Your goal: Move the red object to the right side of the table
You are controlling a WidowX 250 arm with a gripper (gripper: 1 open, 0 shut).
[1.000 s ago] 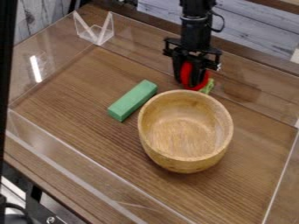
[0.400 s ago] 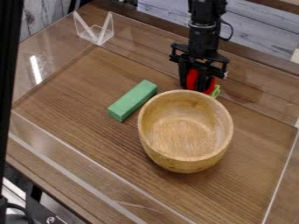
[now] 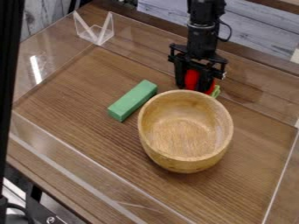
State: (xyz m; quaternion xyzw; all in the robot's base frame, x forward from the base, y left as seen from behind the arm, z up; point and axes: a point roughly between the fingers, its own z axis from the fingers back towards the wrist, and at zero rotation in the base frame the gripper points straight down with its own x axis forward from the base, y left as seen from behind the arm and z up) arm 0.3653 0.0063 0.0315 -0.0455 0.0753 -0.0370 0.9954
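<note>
Near edge: a clear acrylic wall [image 3: 140, 188] runs along the front of the tabletop [image 3: 82, 96]; brown wood grain shows through it
Wooden bowl [image 3: 184, 129]: round, pale wood, upright, right of centre and nearest of the objects; its inside shows only bare grain
Green block [image 3: 132, 99]: rectangular, lying flat just left of the bowl, long side angled toward the far right; apart from the bowl's rim
Red object [image 3: 211, 88]: only a sliver of red with a touch of green shows, just beyond the bowl's far rim, on the right half of the tabletop; mostly hidden by the end effector
End effector [image 3: 198, 85]: black, pointing straight down over the red object; the fingers stand either side of it; whether they are apart or pressed onto it cannot be told from this view
Far left: a clear folded stand [image 3: 93, 28] sits by the far wall
Writing: no brand, label or lettering can be read anywhere
</note>
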